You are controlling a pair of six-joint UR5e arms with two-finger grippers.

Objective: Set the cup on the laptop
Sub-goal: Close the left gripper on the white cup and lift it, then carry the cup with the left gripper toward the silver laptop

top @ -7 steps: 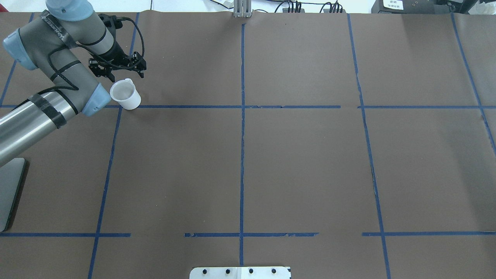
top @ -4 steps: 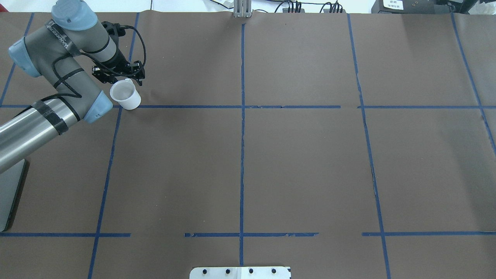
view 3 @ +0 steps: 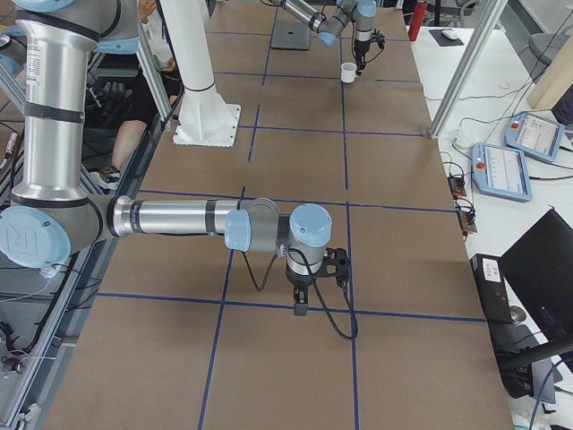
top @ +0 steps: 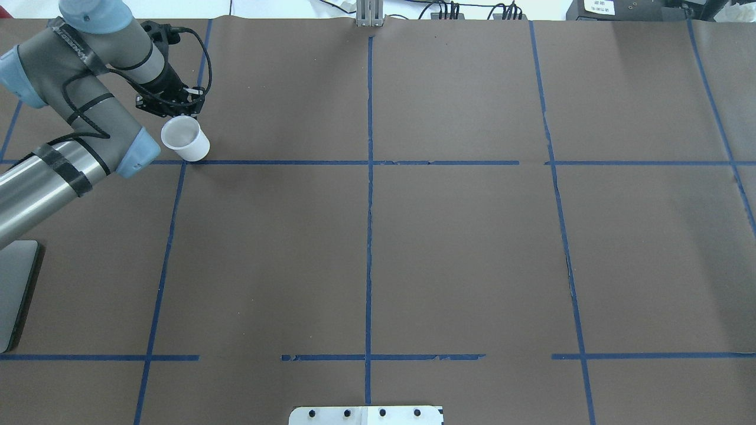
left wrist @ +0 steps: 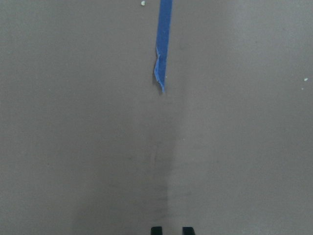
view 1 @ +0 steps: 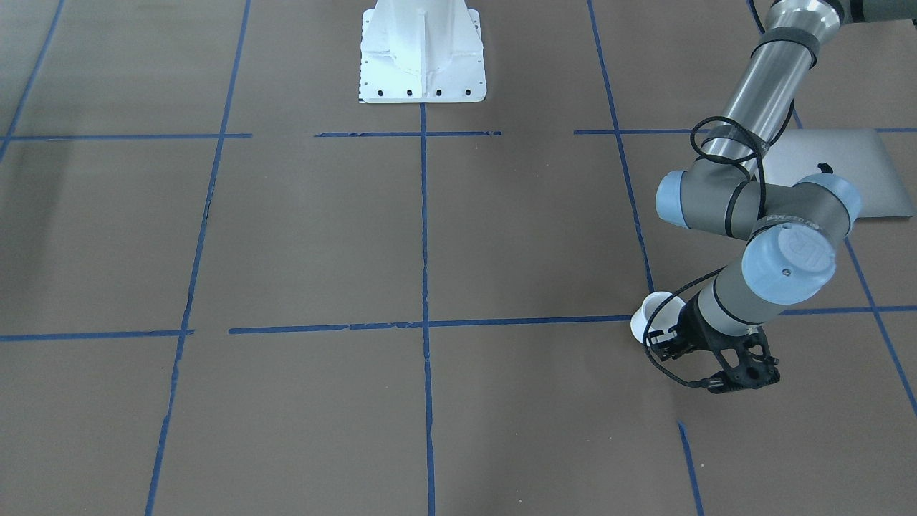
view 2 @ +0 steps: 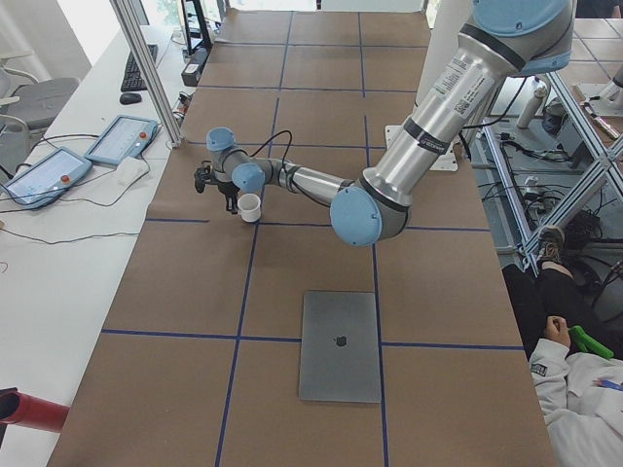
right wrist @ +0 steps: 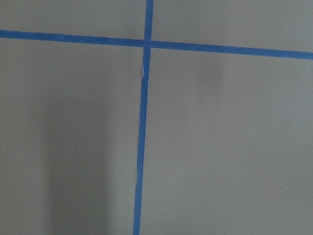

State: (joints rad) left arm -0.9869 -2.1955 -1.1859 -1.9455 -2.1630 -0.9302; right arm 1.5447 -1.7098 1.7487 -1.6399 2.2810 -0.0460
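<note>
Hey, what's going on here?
The robot's left gripper sits right next to the white cup, on its far side; whether it has gripped it is unclear. The cup stands on the table, not on the laptop, which lies closed nearer the robot. The right gripper hangs over bare table elsewhere.

Left gripper (top: 174, 109) went from wide open to closed against the handle side of the cup (top: 185, 139), and the cup shifted slightly left and farther back on the surface (top: 413, 236), its handle no longer visible from overhead.
</note>
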